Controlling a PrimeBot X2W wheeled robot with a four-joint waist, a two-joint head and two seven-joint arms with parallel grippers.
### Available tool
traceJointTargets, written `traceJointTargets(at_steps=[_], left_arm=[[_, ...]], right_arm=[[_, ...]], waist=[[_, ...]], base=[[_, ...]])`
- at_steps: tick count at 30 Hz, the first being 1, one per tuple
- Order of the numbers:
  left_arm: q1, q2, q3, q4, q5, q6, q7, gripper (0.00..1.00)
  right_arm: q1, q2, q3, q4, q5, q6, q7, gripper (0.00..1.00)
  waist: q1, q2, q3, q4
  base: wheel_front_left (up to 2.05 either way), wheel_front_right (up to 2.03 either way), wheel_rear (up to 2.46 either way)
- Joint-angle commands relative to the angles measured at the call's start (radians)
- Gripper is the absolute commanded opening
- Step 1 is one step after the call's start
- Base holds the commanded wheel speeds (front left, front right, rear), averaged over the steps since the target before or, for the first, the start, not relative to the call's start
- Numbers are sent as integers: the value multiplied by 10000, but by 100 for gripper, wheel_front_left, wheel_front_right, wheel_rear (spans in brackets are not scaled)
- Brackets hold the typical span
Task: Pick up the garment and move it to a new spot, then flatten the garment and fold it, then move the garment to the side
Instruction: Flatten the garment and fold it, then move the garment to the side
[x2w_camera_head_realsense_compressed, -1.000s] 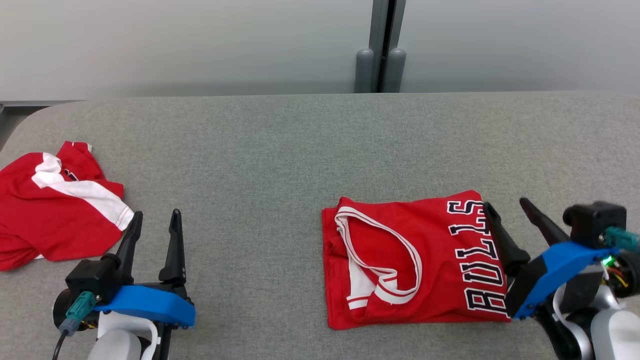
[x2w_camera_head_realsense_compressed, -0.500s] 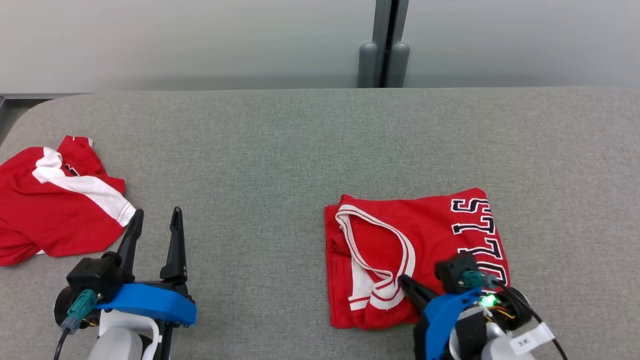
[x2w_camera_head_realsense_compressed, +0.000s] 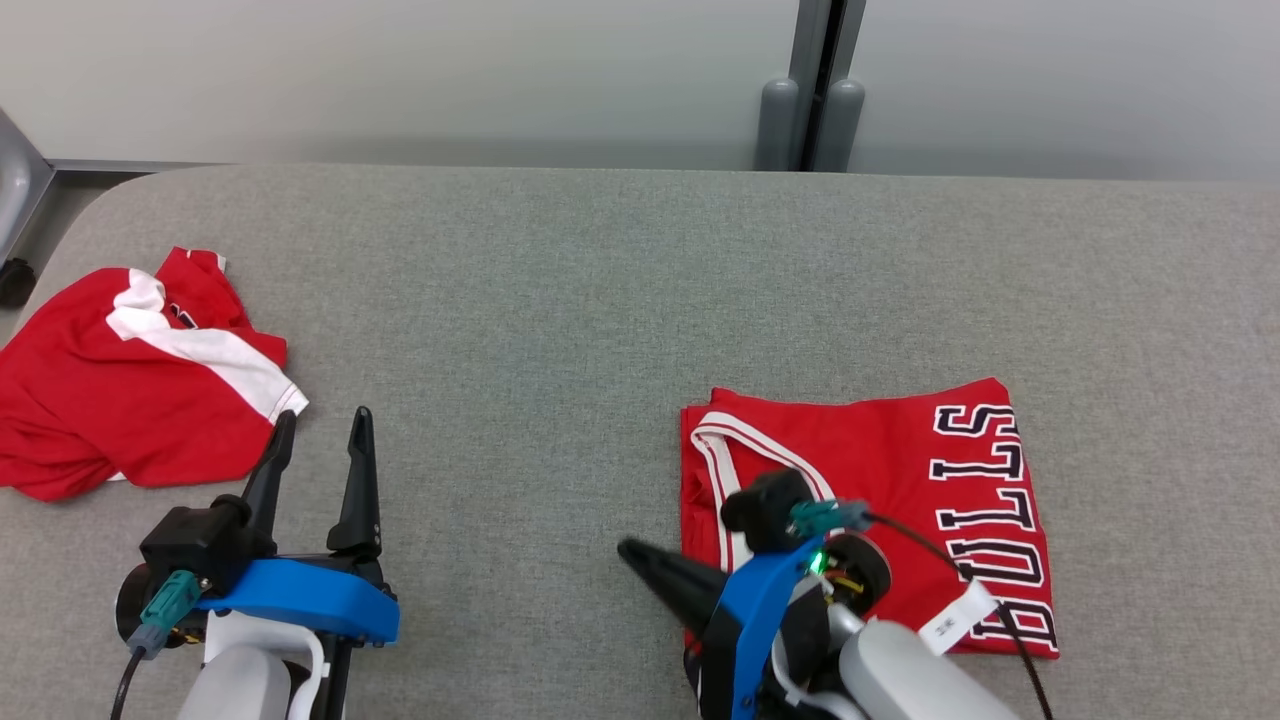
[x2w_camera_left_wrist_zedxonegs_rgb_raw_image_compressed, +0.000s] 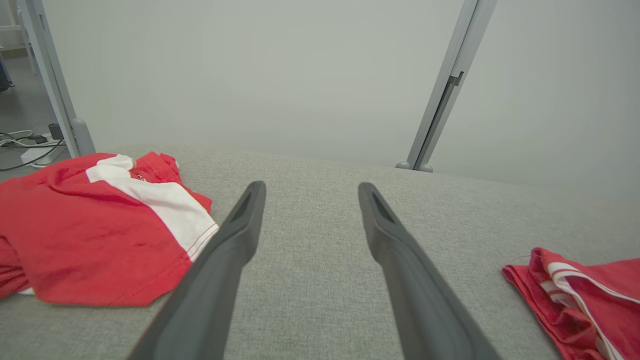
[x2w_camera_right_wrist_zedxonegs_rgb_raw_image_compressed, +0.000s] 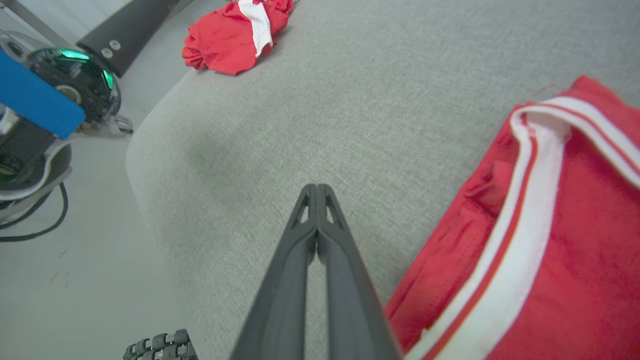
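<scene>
Grey woven tabletop runs across the whole scene. At its left edge lies a crumpled red shirt with a white band. Just right of that, on the near side, the left gripper hovers with its two dark fingers spread wide and nothing between them, tips pointing far. Right of the middle, the right gripper has its fingers pressed together, empty, pointing left over bare fabric just beside the near-left corner of the folded red jersey. The jersey lies flat on the right half, with the white-trimmed neckline at its left and "BULLS" lettering along its right.
</scene>
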Motion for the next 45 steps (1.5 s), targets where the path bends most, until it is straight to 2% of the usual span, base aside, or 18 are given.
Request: traceJointTargets(at_steps=[1, 3, 5, 12, 16, 20, 28, 38, 45], left_arm=[[-35, 37, 56, 2, 1, -37, -47, 100], [48, 65, 125, -4, 4, -30, -46, 100], [156, 97, 217, -19, 1, 0, -46, 100], [426, 55, 430, -230, 77, 86, -46, 100], [570, 37, 551, -324, 84, 73, -47, 100], [846, -49, 737, -470, 130, 140, -47, 100], [1297, -186, 877, -466, 193, 150, -47, 100], [1935, -441, 1081, -394, 172, 217, -46, 100], [1968, -440, 1008, -229, 187, 189, -46, 100]], right_arm=[[-245, -31, -94, -76, 247, 5, -296, 0], [-424, -32, -423, -252, 453, 5, -887, 0], [-466, -36, -938, -429, 368, 5, -1515, 100], [486, -217, -3627, -1570, -1104, 5, -3095, 100], [1354, -488, -5149, -2671, -2100, 5, -3486, 100], [2516, -506, -6486, -3372, -2752, 5, -3314, 100], [3401, -689, -6882, -3269, -2904, 5, -3262, 100], [3458, -612, -6630, -2425, -2693, 5, -3395, 100], [3487, -546, -6628, -2262, -2610, 5, -3543, 100]], waist=[[-1, 0, -10, -8], [-1, 0, -53, -51], [-1, 0, -126, -139], [-1, 0, -414, -512], [-1, 0, -520, -728], [-1, 0, -701, -1028], [-1, 0, -1094, -1199], [-1, 0, -1613, -1204], [-1, 0, -1719, -1117]], base=[[0, 0, 0], [0, 0, 0], [0, 0, 0], [0, 0, 0], [0, 0, 0], [0, 0, 0], [0, 0, 0], [0, 0, 0], [0, 0, 0]])
